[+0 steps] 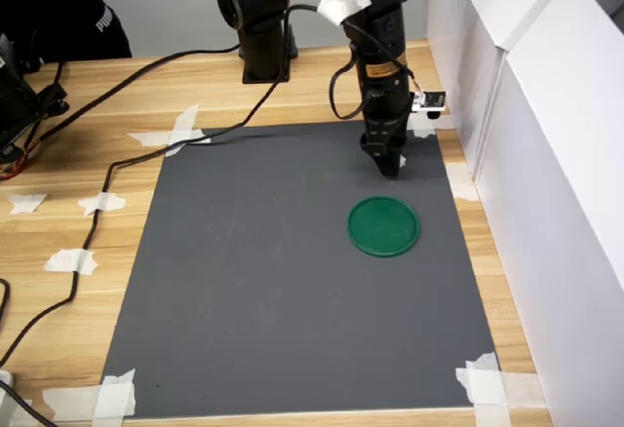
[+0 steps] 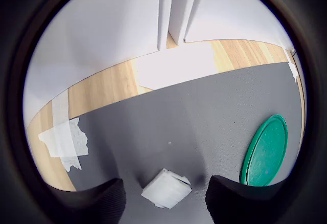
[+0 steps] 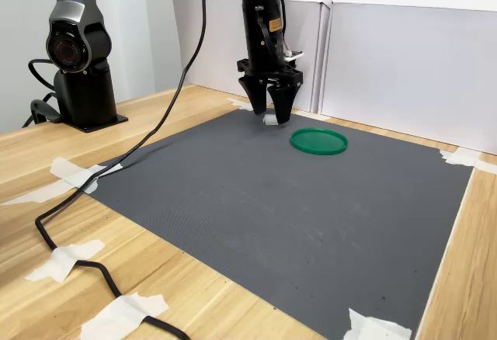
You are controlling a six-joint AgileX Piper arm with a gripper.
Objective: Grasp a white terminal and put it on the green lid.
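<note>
Centrally placed on a light wooden desk (image 1: 58, 349), a dark grey mat (image 1: 253, 291) taped down at its corners with white tape strips (image 1: 117, 396). Right of centre in the first exterior view, a flat round green lid (image 1: 384, 225) lying on the mat; same lid right of centre, in the upper half, in the second exterior view (image 3: 318, 140), and seen edge-on at the right side of the wrist view (image 2: 265, 152). Just above the lid in the first exterior view, a black arm pointing straight down, its gripper (image 1: 389, 166) low over the mat near the mat's far edge. In the second exterior view, gripper (image 3: 270, 116) upper centre, just left of the lid, its two black fingers (image 3: 282, 103) spread apart, with a tiny white terminal (image 3: 270, 119) between their tips, resting on the mat. In the wrist view, white terminal (image 2: 166, 188) at bottom centre, lying on the mat between the two dark fingertips (image 2: 87, 201), a gap on either side, nothing pinched. Terminal apart from the lid, near it, not on it. White panels (image 1: 546, 154) standing along the right side of the first exterior view. Black cable (image 3: 101, 192) trailing across the desk at the left of the second exterior view, beside a black post (image 3: 78, 53) at upper left.
</note>
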